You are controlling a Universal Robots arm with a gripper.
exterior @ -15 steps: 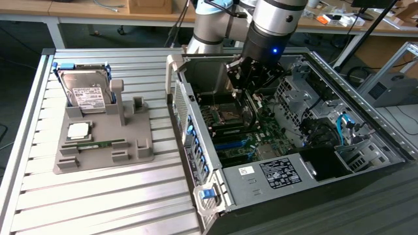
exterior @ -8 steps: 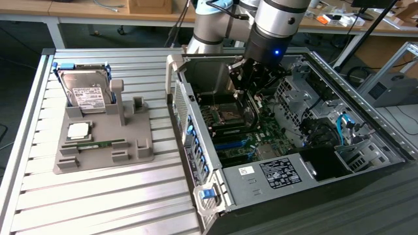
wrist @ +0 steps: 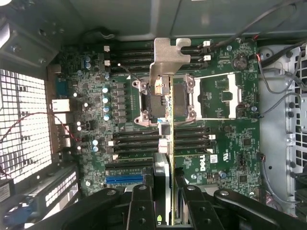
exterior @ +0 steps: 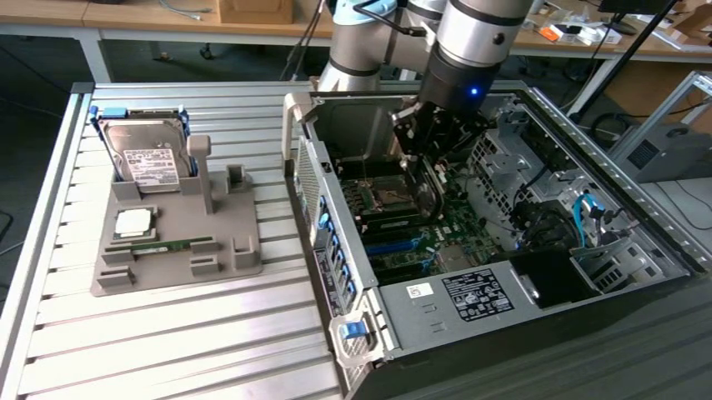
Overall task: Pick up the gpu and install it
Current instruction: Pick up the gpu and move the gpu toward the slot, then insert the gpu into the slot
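My gripper (exterior: 432, 133) hangs inside the open computer case (exterior: 468, 292), shut on the gpu (exterior: 424, 185). In the wrist view the gpu (wrist: 168, 139) shows edge-on as a thin card standing upright between my black fingers (wrist: 141, 206), its silver metal bracket (wrist: 168, 57) at the far end. The card hovers above the green motherboard (wrist: 220, 143), over the CPU socket (wrist: 184, 98) and the dark slots beside it. I cannot tell whether the card touches the board.
Outside the case, on the slatted table at the exterior view's left, a grey holder (exterior: 228, 258) carries a hard drive (exterior: 150, 158), a processor chip (exterior: 136, 221) and a green RAM stick (exterior: 167, 246). Cables (exterior: 584, 221) and drive bays crowd the case's right side.
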